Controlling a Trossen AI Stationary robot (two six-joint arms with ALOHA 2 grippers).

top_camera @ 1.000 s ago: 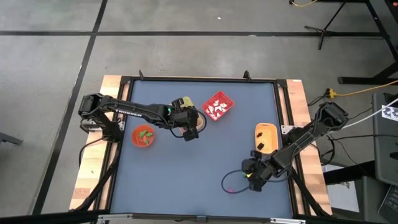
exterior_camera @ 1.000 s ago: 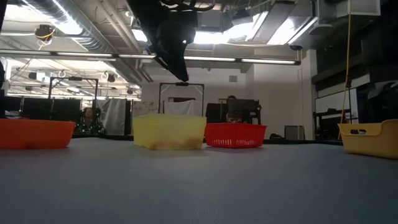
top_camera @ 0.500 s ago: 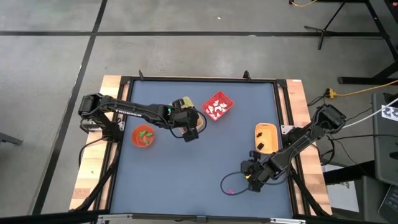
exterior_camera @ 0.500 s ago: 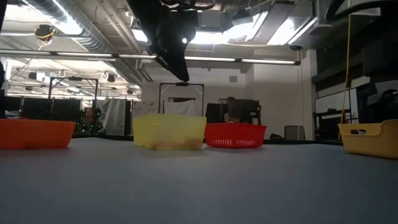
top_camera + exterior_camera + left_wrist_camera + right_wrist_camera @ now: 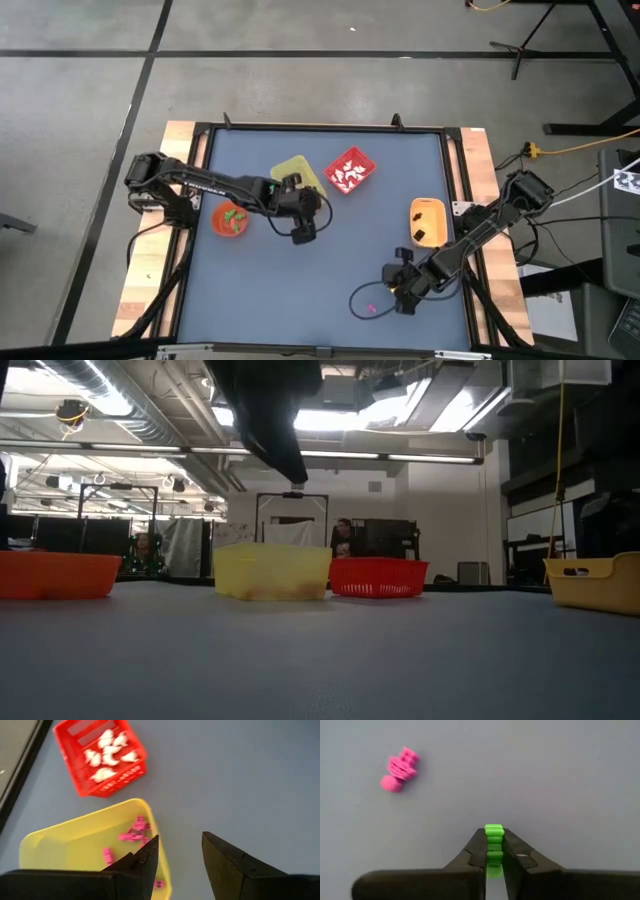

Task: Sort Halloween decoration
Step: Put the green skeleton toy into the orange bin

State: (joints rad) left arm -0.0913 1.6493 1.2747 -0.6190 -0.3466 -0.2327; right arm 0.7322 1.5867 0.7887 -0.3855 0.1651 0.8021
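Observation:
My right gripper [image 5: 494, 851] is low over the table's near right part and shut on a small green trinket [image 5: 493, 836]. A pink trinket [image 5: 400, 768] lies on the blue mat a little beyond it, also seen as the pink trinket [image 5: 372, 309] in the high view. My left gripper [image 5: 180, 851] hangs open and holds nothing, just on the near side of the yellow bin [image 5: 90, 845], which holds pink trinkets. The red bin [image 5: 100, 757] holds white trinkets. My right gripper pinches the green trinket between its two fingertips [image 5: 479, 851]. The trinket's ribbed end [image 5: 493, 829] sticks out past the tips. Whether the trinket rests on the mat or hangs clear of it, I cannot tell.
An orange bowl [image 5: 232, 218] with green pieces stands at the left. An orange tray [image 5: 428, 222] with black pieces stands at the right. A thin cable loop [image 5: 355, 297] lies beside my right gripper. The mat's middle [image 5: 330, 260] is bare.
My left gripper has drawn back from over the yellow bin toward the table's near edge, so more of the bin shows. My right arm has shifted a little toward the table's near edge.

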